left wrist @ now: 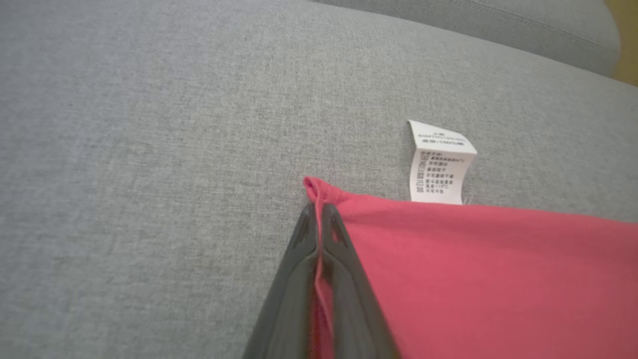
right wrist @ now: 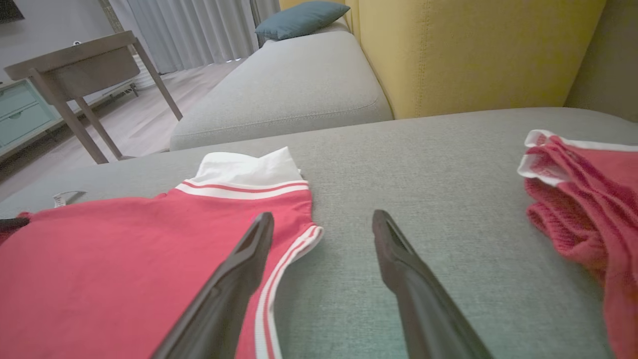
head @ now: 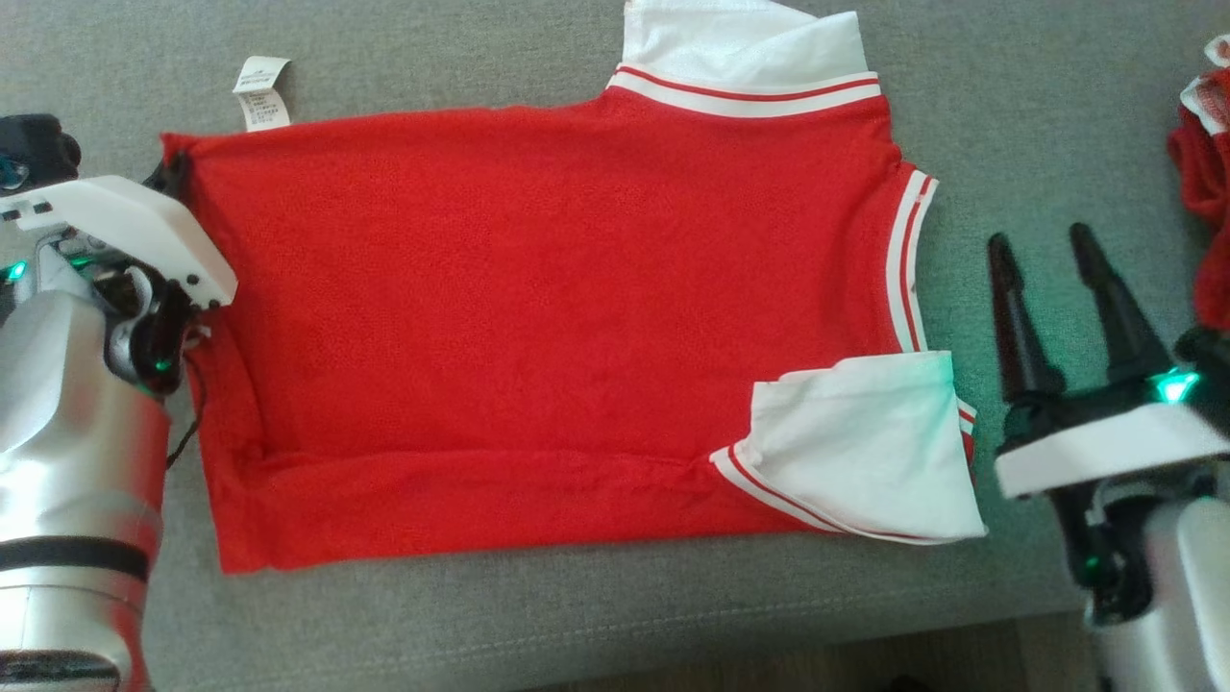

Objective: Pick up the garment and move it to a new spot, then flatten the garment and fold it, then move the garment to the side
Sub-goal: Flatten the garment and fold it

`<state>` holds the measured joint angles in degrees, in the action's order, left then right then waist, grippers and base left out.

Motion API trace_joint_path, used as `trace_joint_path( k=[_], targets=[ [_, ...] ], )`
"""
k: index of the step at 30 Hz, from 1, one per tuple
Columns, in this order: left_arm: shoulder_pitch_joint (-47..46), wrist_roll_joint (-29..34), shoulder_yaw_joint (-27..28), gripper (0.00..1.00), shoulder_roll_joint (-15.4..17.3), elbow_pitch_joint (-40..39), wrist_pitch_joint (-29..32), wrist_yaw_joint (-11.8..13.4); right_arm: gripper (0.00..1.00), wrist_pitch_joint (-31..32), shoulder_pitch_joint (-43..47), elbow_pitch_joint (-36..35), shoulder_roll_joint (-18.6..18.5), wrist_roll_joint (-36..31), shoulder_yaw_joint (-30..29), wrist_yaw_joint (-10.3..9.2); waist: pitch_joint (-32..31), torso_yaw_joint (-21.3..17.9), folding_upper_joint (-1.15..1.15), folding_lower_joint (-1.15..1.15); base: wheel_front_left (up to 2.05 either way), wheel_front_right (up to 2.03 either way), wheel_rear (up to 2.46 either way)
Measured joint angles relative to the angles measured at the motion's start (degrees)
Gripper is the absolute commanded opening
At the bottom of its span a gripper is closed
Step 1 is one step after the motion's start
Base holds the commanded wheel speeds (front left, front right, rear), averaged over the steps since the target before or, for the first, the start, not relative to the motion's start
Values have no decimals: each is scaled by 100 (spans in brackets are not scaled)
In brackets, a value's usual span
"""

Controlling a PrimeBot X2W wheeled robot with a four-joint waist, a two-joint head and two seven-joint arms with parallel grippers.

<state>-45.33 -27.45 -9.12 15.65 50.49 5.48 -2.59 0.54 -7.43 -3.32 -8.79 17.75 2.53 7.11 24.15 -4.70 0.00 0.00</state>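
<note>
The red shirt lay spread flat on the grey sofa. The left gripper held its jaws pinched on the shirt's corner near the white label. The right gripper hovered beside the striped edge, jaws spread.

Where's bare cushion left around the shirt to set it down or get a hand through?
Free: the strip between the red shirt and the cushion front edge; the grey stretch beyond the care label. Crowded: the right, where the right gripper stands between shirt and a crumpled red garment.
</note>
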Motion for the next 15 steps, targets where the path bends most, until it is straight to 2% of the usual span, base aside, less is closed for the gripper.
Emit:
trace_joint_path(
  k=[6,15],
  targets=[
    [-130,11,-127,0,-101,80,-226,-24,100,131,-778,722,-457,240,-82,0,76,119,0,0,0,0,0],
    [-479,68,-326,0,-357,125,-474,-89,100,376,-2649,1890,-1063,635,546,0,352,445,0,0,0,0,0]
  ],
)
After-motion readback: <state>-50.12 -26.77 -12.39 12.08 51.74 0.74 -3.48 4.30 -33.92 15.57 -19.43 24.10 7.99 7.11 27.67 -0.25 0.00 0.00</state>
